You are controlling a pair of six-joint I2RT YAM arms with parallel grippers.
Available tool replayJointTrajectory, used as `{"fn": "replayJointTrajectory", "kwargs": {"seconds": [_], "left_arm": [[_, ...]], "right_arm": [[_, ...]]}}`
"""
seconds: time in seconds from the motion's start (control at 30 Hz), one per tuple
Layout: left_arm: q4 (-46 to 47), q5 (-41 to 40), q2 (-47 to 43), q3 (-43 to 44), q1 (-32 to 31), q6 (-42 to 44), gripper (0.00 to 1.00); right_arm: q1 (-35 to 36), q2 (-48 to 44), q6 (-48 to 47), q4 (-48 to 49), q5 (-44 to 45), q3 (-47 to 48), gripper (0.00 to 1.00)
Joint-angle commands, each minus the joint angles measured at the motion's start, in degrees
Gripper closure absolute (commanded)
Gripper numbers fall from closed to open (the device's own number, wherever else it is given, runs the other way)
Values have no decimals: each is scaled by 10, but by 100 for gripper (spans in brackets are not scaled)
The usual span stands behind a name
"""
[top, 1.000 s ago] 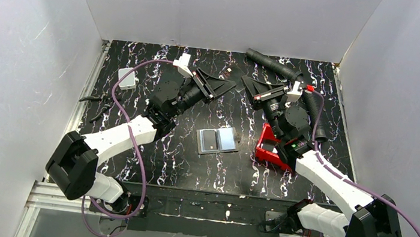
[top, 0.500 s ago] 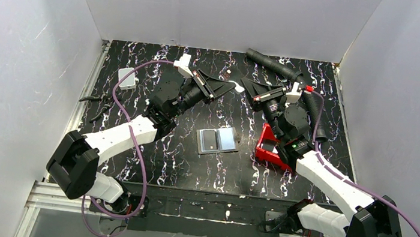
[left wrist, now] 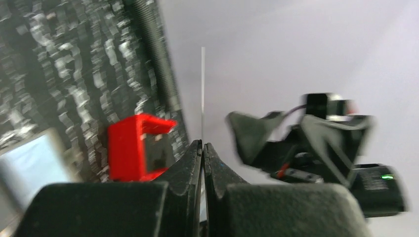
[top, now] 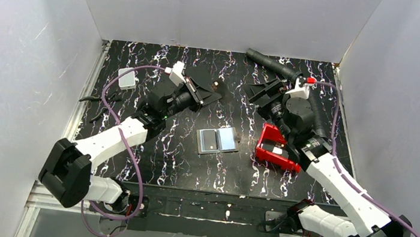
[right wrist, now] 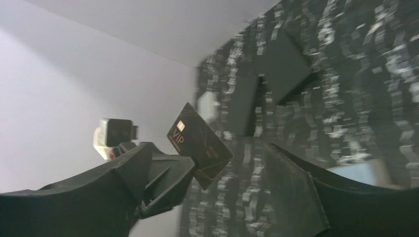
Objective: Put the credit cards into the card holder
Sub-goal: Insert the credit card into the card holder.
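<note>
Credit card (right wrist: 200, 145), gripped between the closed left jaws with the right jaws open clear of it, should probably go free-edge-first into the card holder (top: 218, 139).

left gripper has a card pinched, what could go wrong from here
1. The left gripper pinches the credit card by one end only, with most of it sticking out, so it might pivot or slip on the way down.
2. The card holder lies open with nothing bracing it, so pushing a card in could slide it.
3. The right gripper hangs open close by and might get bumped.
</note>
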Motion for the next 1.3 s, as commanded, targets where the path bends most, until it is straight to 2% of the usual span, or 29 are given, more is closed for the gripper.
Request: {"fn": "replayJointTrajectory", "kwargs": {"seconds": [0.0, 0.1, 0.23, 0.43, 0.57, 0.7, 0.83, 1.07, 1.17, 1.27], "left_arm": [[-279, 69, -40, 41, 17, 140, 100], [-479, 80, -15, 101, 16, 254, 100], [-582, 114, 32, 130, 17, 324, 100], [-564, 158, 117, 140, 17, 322, 100], [-554, 207, 186, 157, 17, 317, 100], [-556, 216, 223, 175, 17, 320, 100], [-554, 216, 249, 190, 17, 319, 100], [-568, 211, 278, 205, 17, 317, 100], [-572, 209, 284, 207, 17, 318, 100], [-572, 201, 285, 207, 17, 317, 100]], "right_arm": [[-11, 8, -237, -207, 3, 95, 4], [-16, 54, -362, -278, -60, 141, 2], [-18, 128, -439, -336, -145, 167, 2], [-26, 226, -441, -321, -255, 142, 32], [-31, 281, -451, -335, -277, 145, 44], [-33, 332, -461, -332, -282, 139, 53], [-34, 366, -462, -313, -266, 129, 57], [-35, 405, -468, -293, -233, 128, 58], [-36, 409, -469, -286, -212, 124, 62], [-39, 408, -468, -274, -202, 116, 63]]}}
